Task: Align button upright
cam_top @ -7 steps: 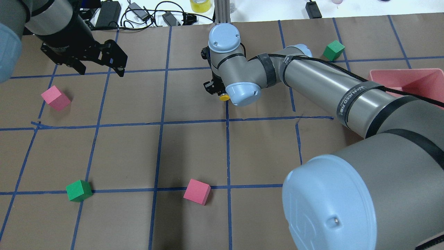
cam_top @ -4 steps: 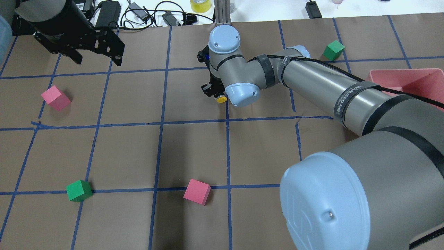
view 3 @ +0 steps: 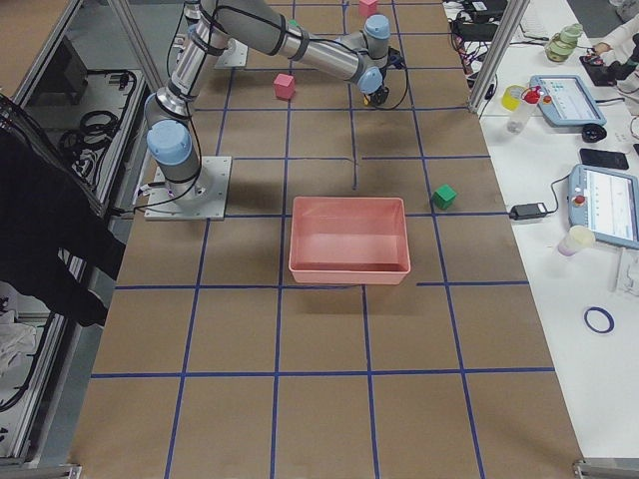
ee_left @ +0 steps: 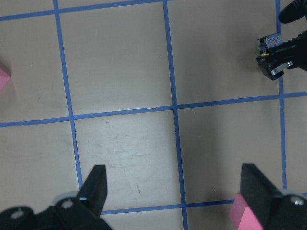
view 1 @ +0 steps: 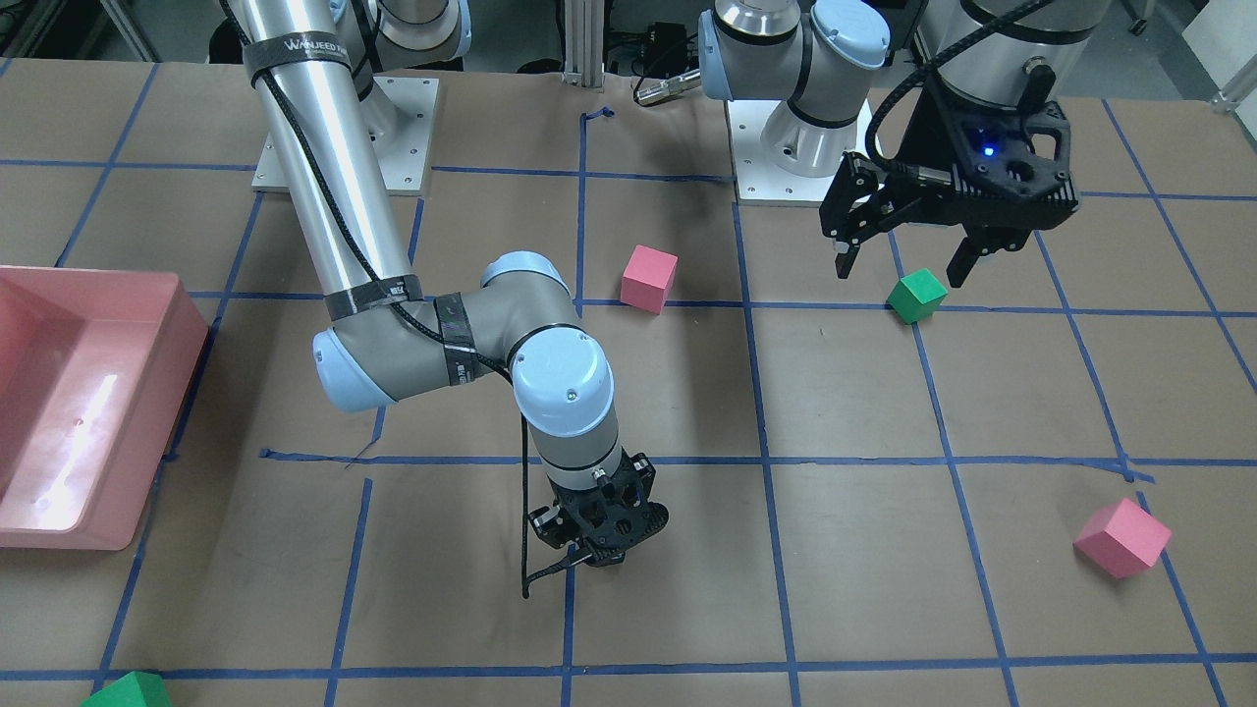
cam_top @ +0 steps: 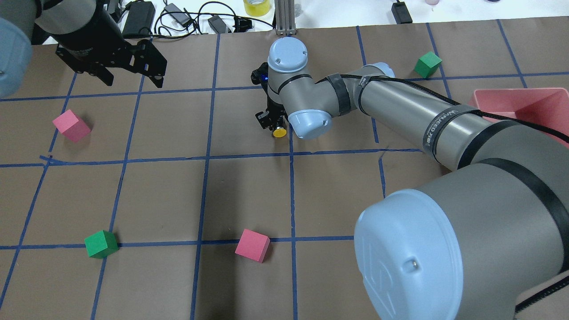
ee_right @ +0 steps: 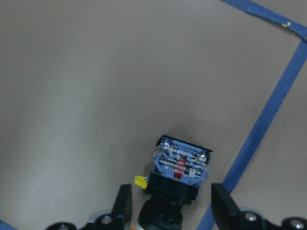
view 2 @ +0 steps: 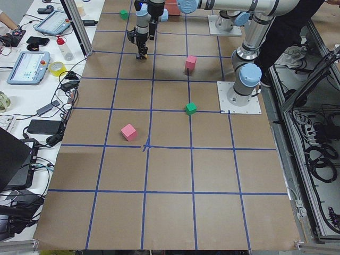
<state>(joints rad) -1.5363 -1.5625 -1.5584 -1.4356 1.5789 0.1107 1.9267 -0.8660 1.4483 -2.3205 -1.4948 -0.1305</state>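
Note:
The button (ee_right: 180, 167) has a yellow cap (cam_top: 279, 132), a black body and a blue terminal base. My right gripper (cam_top: 272, 123) is opening around it near the table's middle, close above the paper. In the right wrist view the base points away from the fingers (ee_right: 123, 203), beside a blue tape line. In the front view the gripper (view 1: 599, 555) hides the button. The left wrist view shows it far off (ee_left: 269, 43). My left gripper (cam_top: 133, 83) is open and empty, high over the far left; it also shows in the front view (view 1: 900, 273).
Pink cubes (cam_top: 71, 126) (cam_top: 252, 245) and green cubes (cam_top: 101, 244) (cam_top: 427, 63) lie scattered on the brown paper. A pink bin (cam_top: 533, 106) stands at the right. Cables and adapters (cam_top: 178, 18) line the far edge. My right arm (cam_top: 400, 111) spans the right half.
My right gripper has moved a little nearer and leftward with the button, and the yellow cap has moved with it. My left gripper has shifted farther up the table and stays open.

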